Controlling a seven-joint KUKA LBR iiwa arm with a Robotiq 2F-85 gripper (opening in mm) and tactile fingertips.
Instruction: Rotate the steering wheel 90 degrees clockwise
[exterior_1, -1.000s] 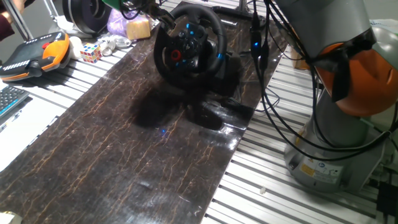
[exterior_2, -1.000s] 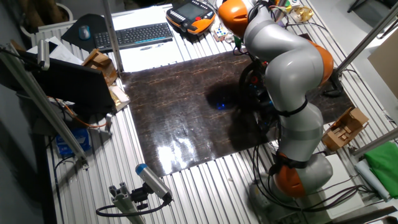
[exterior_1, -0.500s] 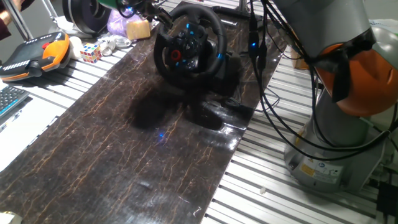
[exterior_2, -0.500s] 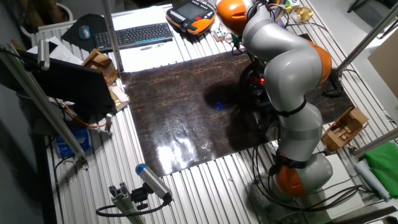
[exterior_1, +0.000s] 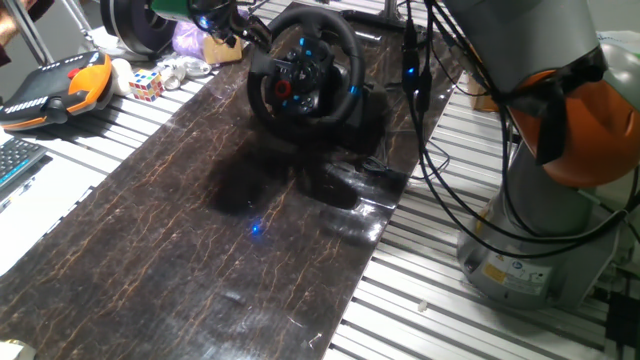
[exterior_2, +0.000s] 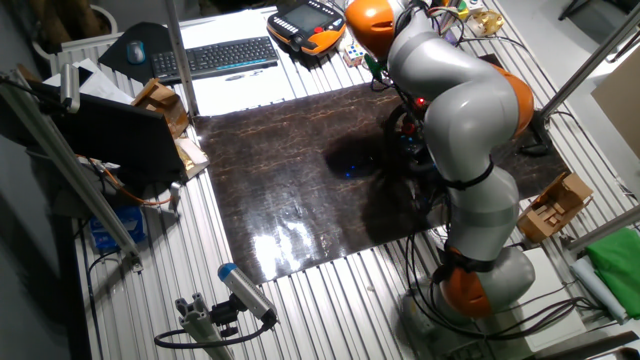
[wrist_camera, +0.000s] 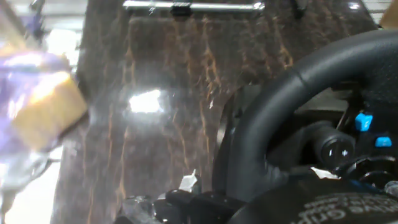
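The black steering wheel stands on its bulky base at the far end of the dark mat, its hub showing a red button and blue lights. My gripper is at the rim's upper left and looks open with the rim between its fingers. In the hand view the thick rim fills the right side, with blue-lit buttons inside it. The arm hides most of the wheel in the other fixed view.
Left of the wheel lie a yellow block in a purple bag, a Rubik's cube, an orange pendant and a black spool ring. Cables hang right of the wheel, near the robot base.
My gripper has moved to the left, still at the wheel's upper-left rim. The wheel has not visibly turned.
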